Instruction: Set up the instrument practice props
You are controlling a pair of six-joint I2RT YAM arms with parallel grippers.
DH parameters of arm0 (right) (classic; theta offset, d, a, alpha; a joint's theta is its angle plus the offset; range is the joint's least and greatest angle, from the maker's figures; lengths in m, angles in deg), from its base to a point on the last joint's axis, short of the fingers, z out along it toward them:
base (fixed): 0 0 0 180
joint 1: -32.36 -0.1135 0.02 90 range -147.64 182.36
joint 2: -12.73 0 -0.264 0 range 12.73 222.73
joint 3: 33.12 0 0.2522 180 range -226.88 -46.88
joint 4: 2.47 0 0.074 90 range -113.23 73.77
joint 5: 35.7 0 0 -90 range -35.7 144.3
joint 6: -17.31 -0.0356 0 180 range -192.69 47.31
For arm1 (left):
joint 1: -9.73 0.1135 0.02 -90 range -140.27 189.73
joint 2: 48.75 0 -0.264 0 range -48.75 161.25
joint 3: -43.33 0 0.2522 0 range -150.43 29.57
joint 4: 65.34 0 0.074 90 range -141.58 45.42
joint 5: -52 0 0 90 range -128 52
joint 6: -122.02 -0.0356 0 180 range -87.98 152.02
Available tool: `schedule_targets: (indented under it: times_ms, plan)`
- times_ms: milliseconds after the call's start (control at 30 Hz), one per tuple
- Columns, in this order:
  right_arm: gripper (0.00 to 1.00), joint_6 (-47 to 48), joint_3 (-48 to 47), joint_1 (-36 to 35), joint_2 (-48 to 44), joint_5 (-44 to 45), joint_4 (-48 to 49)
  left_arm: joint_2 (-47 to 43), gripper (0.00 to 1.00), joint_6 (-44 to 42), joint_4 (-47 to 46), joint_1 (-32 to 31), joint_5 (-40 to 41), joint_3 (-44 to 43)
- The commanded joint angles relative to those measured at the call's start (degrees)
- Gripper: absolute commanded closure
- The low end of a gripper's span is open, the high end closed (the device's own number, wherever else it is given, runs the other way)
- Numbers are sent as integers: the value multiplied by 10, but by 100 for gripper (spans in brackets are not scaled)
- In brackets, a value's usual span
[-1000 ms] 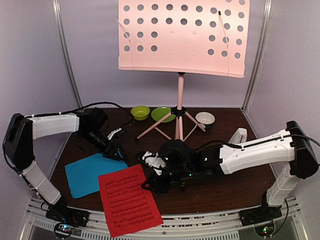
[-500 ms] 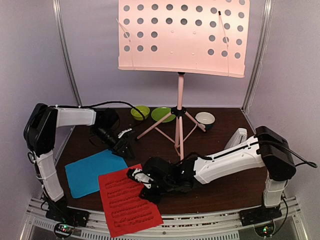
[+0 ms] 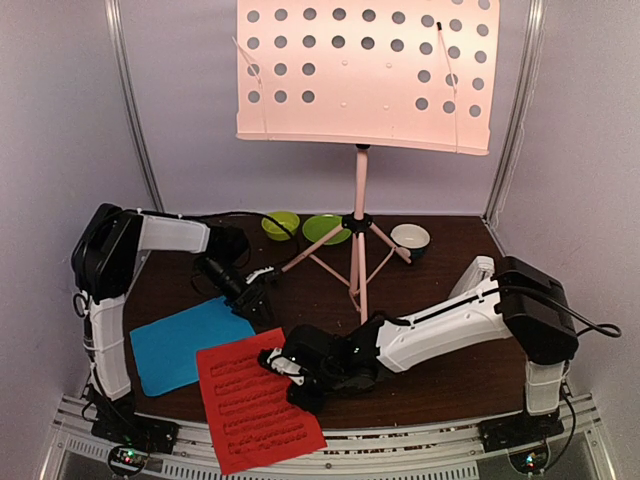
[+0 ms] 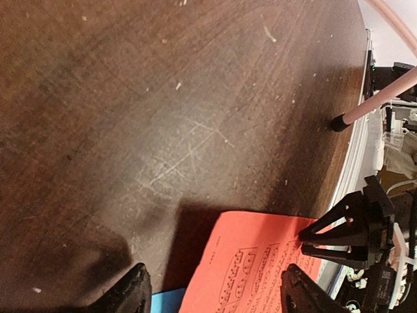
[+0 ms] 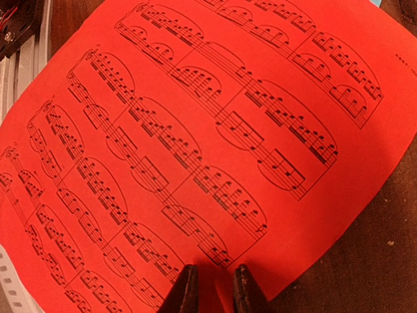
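Over the bench (image 3: 460, 385), top view, right gripper (image 3: 285, 366): low at the right edge of the red page (image 3: 255, 410), arm stretched across.
Top view, left gripper (image 3: 256, 292): just behind the cyan page (image 3: 180, 345), carries nothing.
Top view, props: music stand (image 3: 365, 75) upright at the back, its desk bare. Both pages flat at the front, red overlapping cyan. Metronome (image 3: 480, 272) at right, partly hidden by the arm.
Left wrist view, left fingers (image 4: 133, 295): wide apart, nothing between. Red page corner and a sliver of cyan below them. Right gripper's dark tips meet the red page's edge.
Right wrist view, right fingers (image 5: 186, 292): narrow, small gap, tips on the red page just inside its edge. Pinching or only pressing, cannot tell.
Step (judged): picking up the red page for the stand.
How to do it well: thin paper lies flat, so get one finger under the edge or peel a corner first. Close firmly before lifting. Lift slowly so the cyan page doesn't drag. Left arm stays off the stand leg (image 4: 368, 111).
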Motion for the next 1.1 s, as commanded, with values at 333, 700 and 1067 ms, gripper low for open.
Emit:
schedule_targets:
  times_ms: [333,700,1067]
  plan:
    - [80,-24,2,10,17,15,-11,42,41,-32,24,-35,-20,-13]
    - [78,-35,9,18,-6,27,1,-36,100,-41,0,-36,-15,9]
    - [34,-59,94,35,-240,67,62,-253,100,-22,-40,-63,37,63]
